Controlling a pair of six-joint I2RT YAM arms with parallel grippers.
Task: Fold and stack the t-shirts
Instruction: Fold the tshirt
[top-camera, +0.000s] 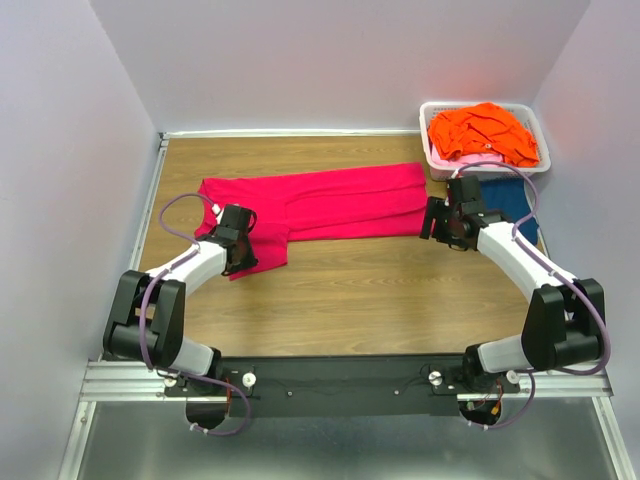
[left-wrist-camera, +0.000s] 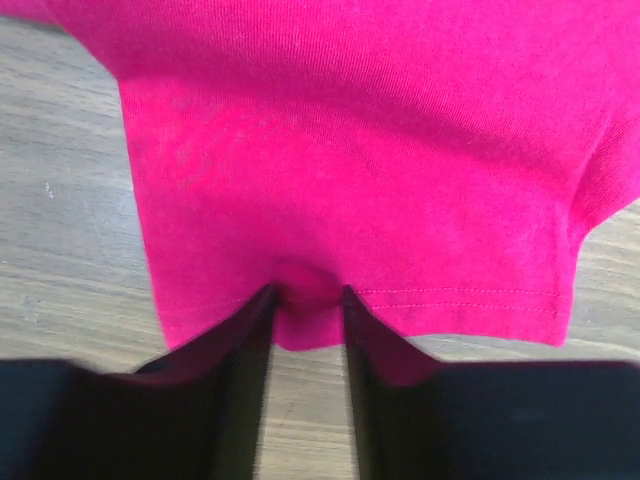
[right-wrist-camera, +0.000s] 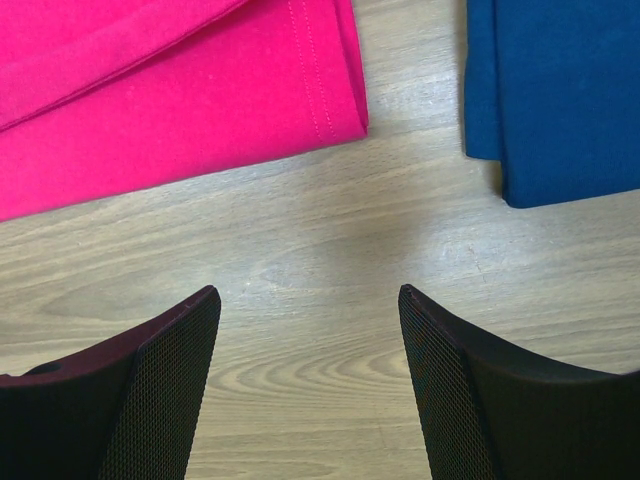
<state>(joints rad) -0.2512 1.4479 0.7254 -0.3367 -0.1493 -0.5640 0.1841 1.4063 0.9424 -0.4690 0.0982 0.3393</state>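
2 grippers working opposite ends of bright magenta-pink cloth t-shirt (top-camera: 330, 205), lying as long lengthwise-folded strip on wooden table (top-camera: 350, 290), stretching leftward from white plastic basket (top-camera: 426, 125).
- Left gripper (left-wrist-camera: 305, 295) clenching sleeve hem at shirt end farthest from basket, bunching cloth between fingers; likely readying sleeve fold-in.
- Right gripper (right-wrist-camera: 308, 292) released, jaws spread over bare wood beside shirt corner nearest basket, holding nothing; probably lining up hem grab.
- Dark blue folded t-shirt (right-wrist-camera: 560, 90) resting just in front of basket, seemingly starting stack.
- Orange crumpled t-shirts (top-camera: 485, 132) sitting inside basket, unfolded.
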